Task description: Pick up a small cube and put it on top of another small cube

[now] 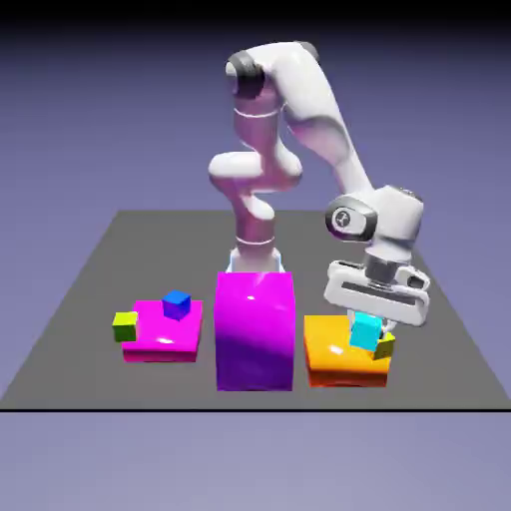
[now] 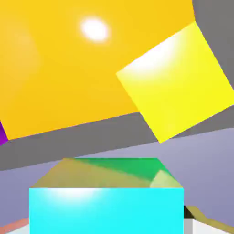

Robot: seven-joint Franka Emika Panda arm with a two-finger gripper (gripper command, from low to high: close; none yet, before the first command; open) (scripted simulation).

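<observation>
I have the gripper (image 1: 367, 334) at the exterior view's right, its jaws closed on the small cyan cube (image 1: 366, 330), which hangs clear of the desk (image 1: 90, 289). In the hand view that cyan cube (image 2: 106, 205) fills the bottom edge between the jaws and hides most of the fingers. It sits just above the yellow cube (image 1: 384, 345), which rests at the right-hand corner of the flat orange block (image 1: 339, 361); I cannot tell whether the two cubes touch. A tall magenta block (image 1: 255, 329) stands in the middle. On the left lies a flat pink block (image 1: 160, 334) carrying a dark blue cube (image 1: 177, 303), with an olive-green cube (image 1: 125, 325) against its left side.
</observation>
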